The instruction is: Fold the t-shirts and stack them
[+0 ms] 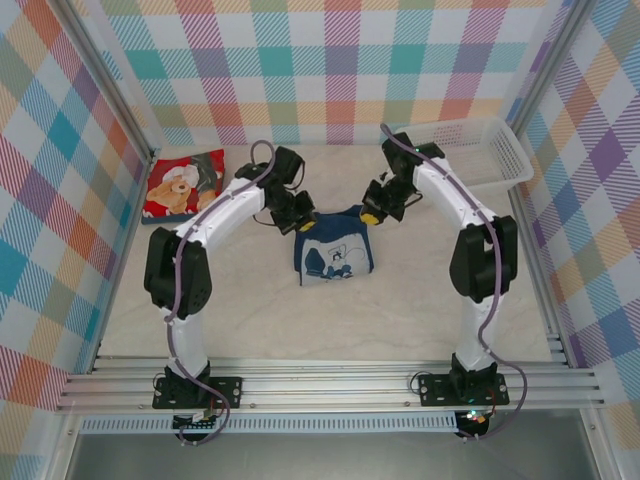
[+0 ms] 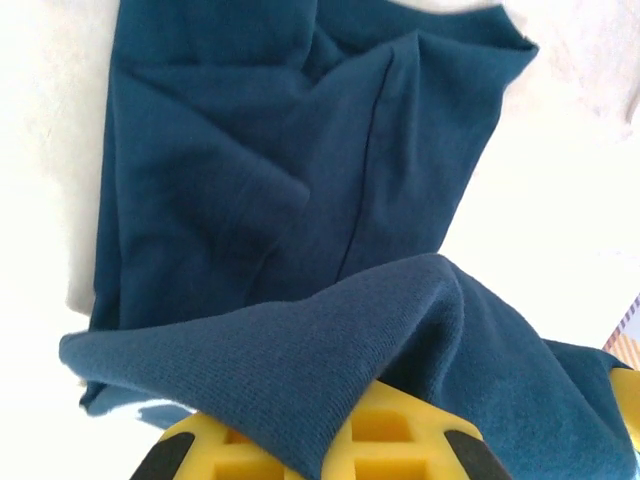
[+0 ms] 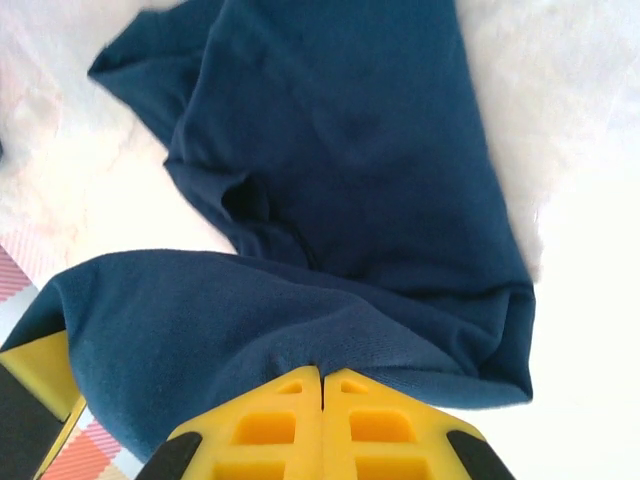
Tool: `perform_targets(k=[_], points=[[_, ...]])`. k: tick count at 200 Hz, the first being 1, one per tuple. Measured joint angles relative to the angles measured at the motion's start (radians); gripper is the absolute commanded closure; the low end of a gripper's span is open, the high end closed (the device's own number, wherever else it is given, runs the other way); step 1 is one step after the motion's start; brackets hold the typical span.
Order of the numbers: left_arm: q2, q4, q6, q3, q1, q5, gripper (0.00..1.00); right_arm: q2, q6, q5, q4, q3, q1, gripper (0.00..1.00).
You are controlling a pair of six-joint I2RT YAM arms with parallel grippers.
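Plaid walls [image 1: 330,60] are ringing the bench [image 1: 400,310] as the left pincer [image 1: 303,224] and right pincer [image 1: 372,215] are clamping shut on the navy t-shirt [image 1: 335,255] mid-bench, red t-shirt [image 1: 185,183] lying far left.

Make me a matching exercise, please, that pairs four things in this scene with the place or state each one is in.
Things:
1. navy t-shirt
2. red t-shirt
3. white basket
4. left tool

Places or states:
A. far right corner of the table
B. shut on dark blue cloth
C. lying flat at the far left
D. middle of the table, white print facing up

Pairs: 1-D, 2-C, 3-A, 4-B
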Motion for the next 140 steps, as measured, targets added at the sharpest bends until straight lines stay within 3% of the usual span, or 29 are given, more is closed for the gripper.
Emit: perform_targets(k=[49,62,81,95,105,121,140], points=[[0.149,0.003,0.000,0.142,0.059,0.016,0.98,0.159,0.008,0.032,-0.019,0.164,-0.037,1.00],[0.187,0.007,0.000,0.178,0.076,0.026,0.91,0.214,0.008,0.030,-0.027,0.239,-0.045,1.00],[0.236,0.008,0.000,0.229,0.096,0.032,0.60,0.297,0.006,0.023,-0.021,0.349,-0.050,0.66],[0.257,0.007,0.002,0.248,0.106,0.025,0.51,0.354,0.003,0.024,-0.034,0.429,-0.051,0.49],[0.260,0.005,-0.003,0.249,0.111,0.011,0.43,0.383,-0.008,0.029,-0.040,0.468,-0.052,0.43],[0.254,0.008,0.000,0.248,0.116,-0.020,0.41,0.388,-0.015,0.050,-0.052,0.473,-0.052,0.39],[0.204,0.025,0.000,0.204,0.117,-0.045,0.42,0.317,-0.027,0.087,-0.028,0.375,-0.052,0.42]])
